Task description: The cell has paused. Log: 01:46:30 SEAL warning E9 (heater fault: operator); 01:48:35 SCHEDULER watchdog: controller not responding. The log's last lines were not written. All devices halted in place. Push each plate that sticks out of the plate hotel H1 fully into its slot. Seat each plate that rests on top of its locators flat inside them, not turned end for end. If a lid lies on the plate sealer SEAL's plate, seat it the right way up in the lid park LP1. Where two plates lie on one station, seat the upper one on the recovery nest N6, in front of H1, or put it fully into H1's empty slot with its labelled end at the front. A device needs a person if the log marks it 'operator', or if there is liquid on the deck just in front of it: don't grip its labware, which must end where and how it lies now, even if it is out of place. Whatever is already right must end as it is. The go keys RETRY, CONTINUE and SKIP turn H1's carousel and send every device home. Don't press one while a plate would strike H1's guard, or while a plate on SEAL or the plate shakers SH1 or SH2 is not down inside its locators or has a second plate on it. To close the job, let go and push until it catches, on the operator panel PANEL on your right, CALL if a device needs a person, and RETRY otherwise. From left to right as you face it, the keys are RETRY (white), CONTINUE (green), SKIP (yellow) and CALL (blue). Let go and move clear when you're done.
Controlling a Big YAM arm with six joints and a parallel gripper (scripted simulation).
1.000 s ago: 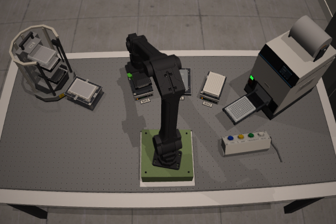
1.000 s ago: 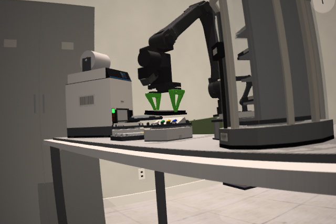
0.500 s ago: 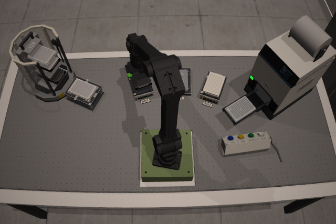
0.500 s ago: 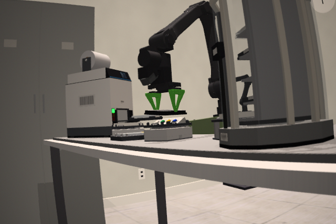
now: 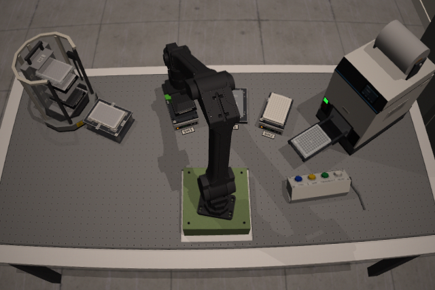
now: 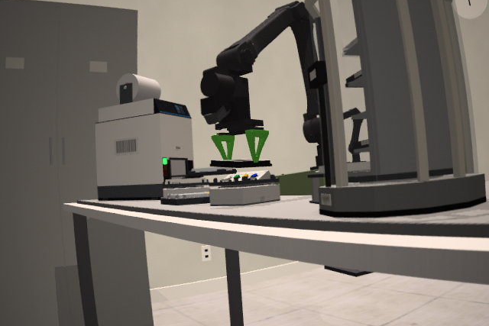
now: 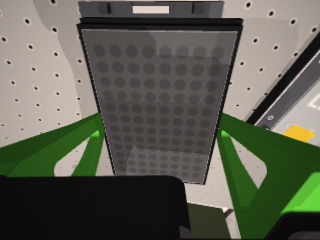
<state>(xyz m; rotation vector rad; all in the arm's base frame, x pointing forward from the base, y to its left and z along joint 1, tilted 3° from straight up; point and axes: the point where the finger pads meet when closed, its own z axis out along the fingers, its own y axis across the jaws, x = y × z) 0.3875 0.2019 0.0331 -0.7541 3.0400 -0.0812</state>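
The gripper [image 7: 161,131] has its green fingers spread wide against the long edges of a dark 96-well plate and grips it, level, above the bench [image 5: 105,181]. Taking shaker SH1 [image 5: 182,111] as landmark: the plate hangs directly over it, left of the lid park LP1 [image 5: 242,104]. Farther right stand SH2 [image 5: 275,109] and the sealer SEAL [image 5: 379,86], whose plate [image 5: 310,139] sits on its extended tray.
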